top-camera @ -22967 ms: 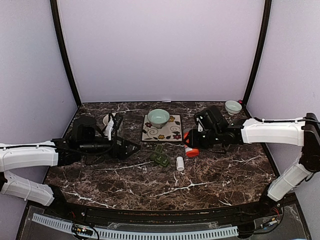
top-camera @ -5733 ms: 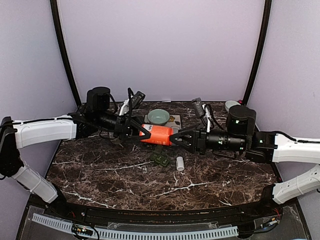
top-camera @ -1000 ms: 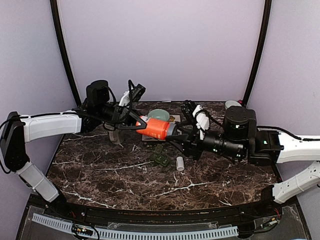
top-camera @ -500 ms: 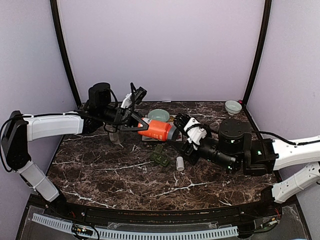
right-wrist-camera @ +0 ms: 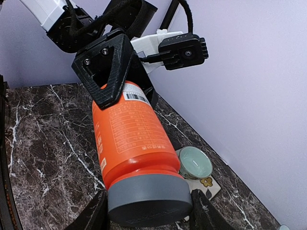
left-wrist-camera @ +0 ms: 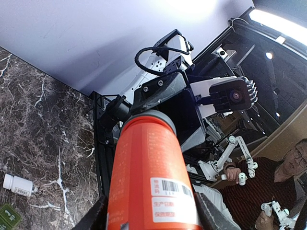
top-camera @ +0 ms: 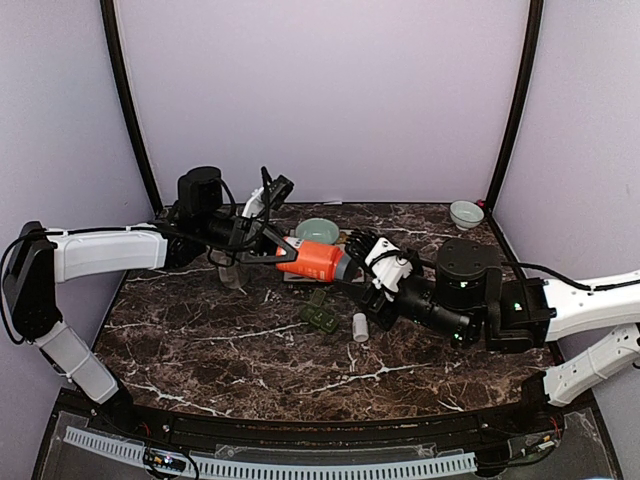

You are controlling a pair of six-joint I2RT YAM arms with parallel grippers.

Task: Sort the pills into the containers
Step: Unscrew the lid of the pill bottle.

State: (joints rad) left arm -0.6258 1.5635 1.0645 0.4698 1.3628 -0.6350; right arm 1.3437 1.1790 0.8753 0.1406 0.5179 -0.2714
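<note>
An orange bottle (top-camera: 315, 259) with a grey cap (right-wrist-camera: 150, 197) hangs tilted above the table between both arms. My left gripper (top-camera: 283, 253) is shut on its base end, fingers on either side of the body (left-wrist-camera: 152, 182). My right gripper (top-camera: 357, 270) is shut on the grey cap, a finger (right-wrist-camera: 90, 215) on each side. Below the bottle, the containers, a small dark green pill box (top-camera: 320, 318), lie on the marble top, also at the left wrist view's corner (left-wrist-camera: 6, 218). No loose pills show.
A small white bottle (top-camera: 360, 327) lies right of the pill box. A pale green bowl (top-camera: 317, 231) sits on a floral tile (top-camera: 347, 240) behind the held bottle. Another small bowl (top-camera: 466, 213) stands at the back right corner.
Over the last second my right wrist has rolled and dropped lower while gripping the cap, and the bottle's cap end has tilted a little downward. Both grips stay as they were.
</note>
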